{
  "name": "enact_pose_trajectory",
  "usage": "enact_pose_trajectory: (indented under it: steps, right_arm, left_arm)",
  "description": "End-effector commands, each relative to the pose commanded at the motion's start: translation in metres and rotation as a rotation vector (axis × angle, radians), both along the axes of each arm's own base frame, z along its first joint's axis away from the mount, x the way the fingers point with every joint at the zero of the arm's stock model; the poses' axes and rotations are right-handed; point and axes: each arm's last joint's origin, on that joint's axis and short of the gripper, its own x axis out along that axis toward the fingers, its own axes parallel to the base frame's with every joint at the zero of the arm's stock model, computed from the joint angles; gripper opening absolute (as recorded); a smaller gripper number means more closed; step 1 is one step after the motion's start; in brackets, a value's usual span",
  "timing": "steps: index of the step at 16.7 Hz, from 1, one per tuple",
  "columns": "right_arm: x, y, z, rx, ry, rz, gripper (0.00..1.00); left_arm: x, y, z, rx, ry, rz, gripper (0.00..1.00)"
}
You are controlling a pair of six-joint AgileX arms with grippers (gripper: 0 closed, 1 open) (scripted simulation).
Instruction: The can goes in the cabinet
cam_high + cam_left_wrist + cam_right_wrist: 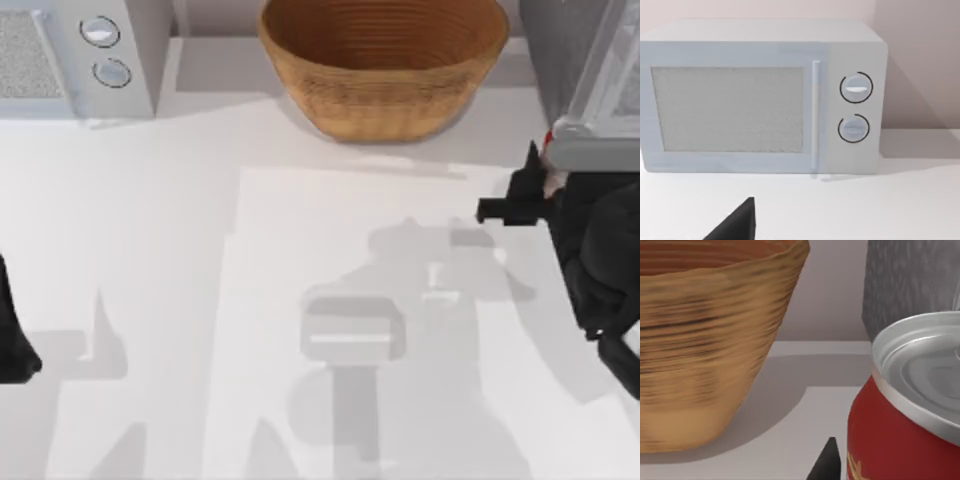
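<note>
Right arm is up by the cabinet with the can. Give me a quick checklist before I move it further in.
1. Can at the right gripper: ok, it sits close in the right wrist view; a red sliver shows by the gripper in the top view.
2. Firm grip on the can: cannot tell, the fingers are hidden.
3. Can upright: ok, silver top faces up.
4. Cabinet door open enough: cannot tell; its light-framed panel juts out over the arm.
5. Clearance from the basket: ok, it stands apart to the left.
6. Left gripper out of the way: ok, parked at the table's left edge, facing the microwave.
</note>
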Motion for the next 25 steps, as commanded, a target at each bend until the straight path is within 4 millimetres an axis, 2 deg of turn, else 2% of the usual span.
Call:
enact_pose_trajectory:
  steps: [14,21,25]
  right_arm:
    - [-0.012,-0.004,0.073,-0.004,0.004,-0.001,0.00]
    - [-0.013,-0.005,0.076,-0.001,0.005,0.000,0.00]
    - [-0.022,-0.019,0.089,0.000,-0.007,-0.020,0.00]
  left_arm:
    - [0.000,0.000,0.000,0.000,0.000,0.000,1.00]
    - [0.000,0.000,0.000,0.000,0.000,0.000,1.00]
    - [0.000,0.000,0.000,0.000,0.000,0.000,1.00]
